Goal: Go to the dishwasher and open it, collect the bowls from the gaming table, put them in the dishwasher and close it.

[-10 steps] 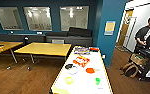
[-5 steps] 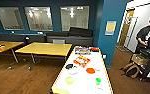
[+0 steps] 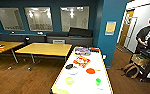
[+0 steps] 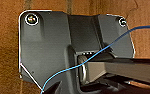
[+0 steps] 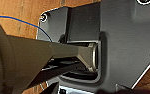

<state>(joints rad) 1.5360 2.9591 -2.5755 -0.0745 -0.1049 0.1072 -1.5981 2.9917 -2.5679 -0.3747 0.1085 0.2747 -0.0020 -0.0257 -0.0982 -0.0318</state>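
My head camera has drawn slightly closer to the gaming table (image 3: 104,75) than a second ago; nothing on it has shifted. On this white worktop, a yellow-green bowl (image 3: 69,80) sits near its near-left corner, a bright green bowl (image 3: 98,81) by its right edge, an orange bowl (image 3: 90,71) mid-worktop, a dark bowl (image 3: 69,66) and a pale bowl (image 3: 73,71) along its left edge. Board-game boxes (image 3: 81,61) lie toward its far end. A person (image 3: 147,37) stands at right. No writing is legible. Whether either end effector is apart or together, I cannot tell.
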